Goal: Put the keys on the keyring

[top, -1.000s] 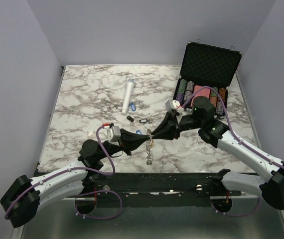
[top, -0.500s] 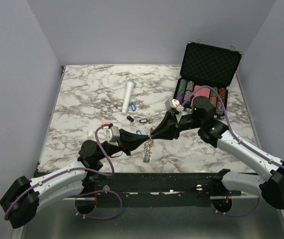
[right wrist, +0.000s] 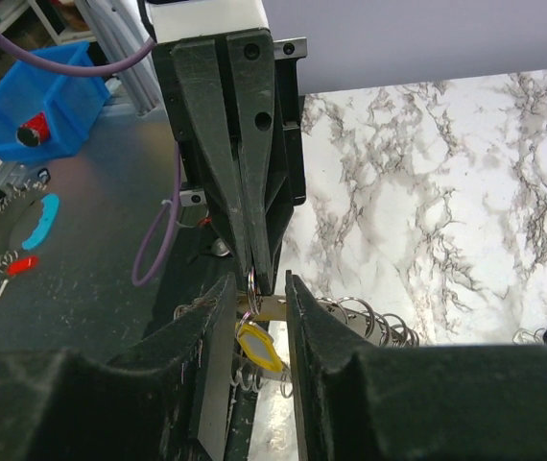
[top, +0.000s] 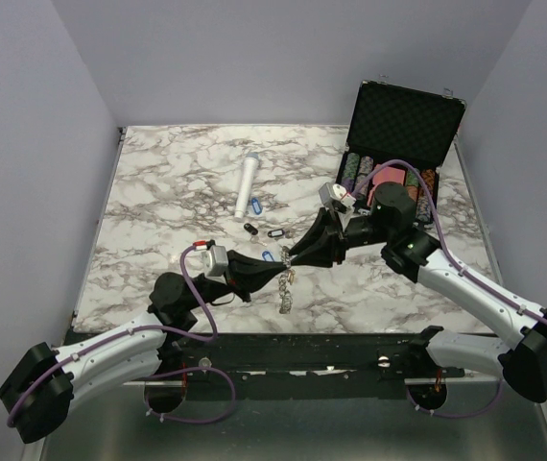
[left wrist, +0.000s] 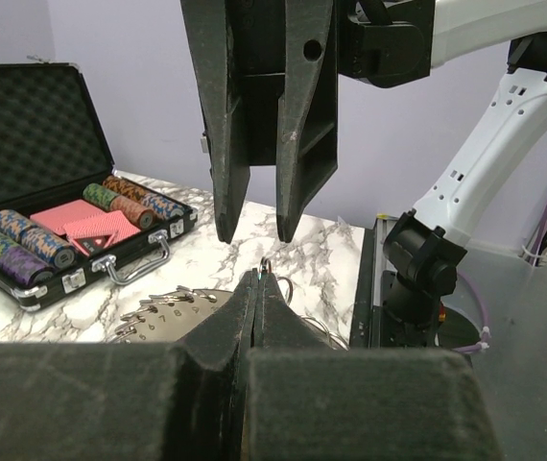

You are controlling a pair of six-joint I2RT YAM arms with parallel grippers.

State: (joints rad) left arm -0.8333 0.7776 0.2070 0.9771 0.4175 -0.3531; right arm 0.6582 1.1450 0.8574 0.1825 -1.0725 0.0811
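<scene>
Left tool (top: 281, 266) clamped shut on a thin wire loop at the rim of the large silvery-grey toothed metal keyring (top: 285, 291). Hangs from that pinch toward 6 o'clock in the top view, seen nearly edge-on, near the middle of the surface's near edge.

Right tool (top: 294, 257) reaching in from 2 o'clock, jaws parted, tips nose to nose with the left tips and set either side of the pinched loop. Touching the loop or not: cannot tell.

Small yellow-tagged metal key (right wrist: 257, 348) dangling on the keyring just under the left tips, framed between the right fingers (right wrist: 206, 355) in the right wrist view.

Loose on the white-and-grey marbled surface (top: 168, 192), from 10 to 12 o'clock of the tools:
- one blue-tagged key (top: 268, 255) just beside the left tool
- a black-tagged key (top: 275, 232) farther back
- a second blue-tagged key (top: 257, 205) beside the foot of the white plastic cylinder (top: 248, 182)

Open black foam-lined case (top: 406, 113) with rows of striped poker chips (top: 363, 171) at 2 o'clock, in the far right corner.
</scene>
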